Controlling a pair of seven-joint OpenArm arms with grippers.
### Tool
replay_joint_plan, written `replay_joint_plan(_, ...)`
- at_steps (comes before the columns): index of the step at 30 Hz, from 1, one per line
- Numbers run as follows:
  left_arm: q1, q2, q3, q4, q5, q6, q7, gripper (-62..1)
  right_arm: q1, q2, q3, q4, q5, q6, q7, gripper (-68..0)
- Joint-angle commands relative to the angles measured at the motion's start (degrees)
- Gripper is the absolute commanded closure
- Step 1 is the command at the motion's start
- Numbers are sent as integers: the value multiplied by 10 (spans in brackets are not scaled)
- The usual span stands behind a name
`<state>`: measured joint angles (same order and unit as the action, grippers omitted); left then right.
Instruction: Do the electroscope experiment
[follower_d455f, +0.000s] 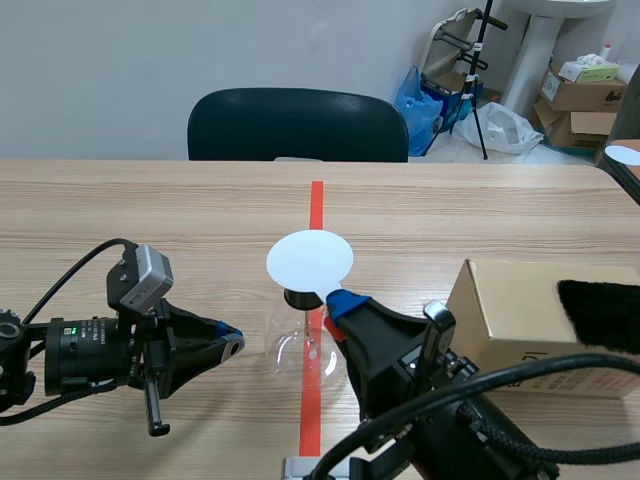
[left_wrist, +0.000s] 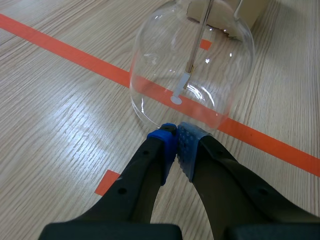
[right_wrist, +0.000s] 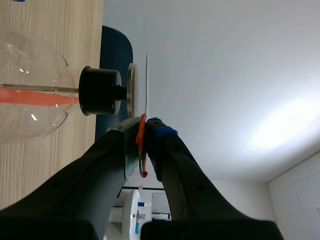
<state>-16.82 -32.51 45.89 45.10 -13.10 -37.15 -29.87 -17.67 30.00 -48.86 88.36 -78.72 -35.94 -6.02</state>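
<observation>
One electroscope (follower_d455f: 298, 342) stands at frame centre: thin glass, judged light, slick and fragile, so best held at the black stopper (follower_d455f: 299, 297). The right gripper (follower_d455f: 345, 300) is clamped on the handle of one thin white disc (follower_d455f: 310, 259), just above the electroscope's top. The left gripper (follower_d455f: 228, 340), closed on nothing, sits centre-left, just beside the glass.
</observation>
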Motion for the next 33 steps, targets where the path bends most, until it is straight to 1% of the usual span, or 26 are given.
replay_joint_plan(1,-2,3,-2,10,-8,-1,-8,-38,7,3,5,2,-4,-4,-3,-9)
replay_joint_plan(4,-2,3,-2,10,-8,-1,-8,-38,7,3,5,2,-4,-4,-21,-9)
replay_joint_plan(7,-2,3,-2,10,-8,-1,-8,-38,7,3,5,2,-4,-4,-52,-9)
replay_joint_plan(22,-2,3,-2,10,-8,-1,-8,-38,7,3,5,2,-4,-4,-255,-9)
replay_joint_plan(28,-2,3,-2,10,-8,-1,-8,-38,7,3,5,2,-4,-4,-306,-9)
replay_joint_plan(33,-2,3,-2,10,-8,-1,-9,-38,7,3,5,2,-4,-4,-336,-9)
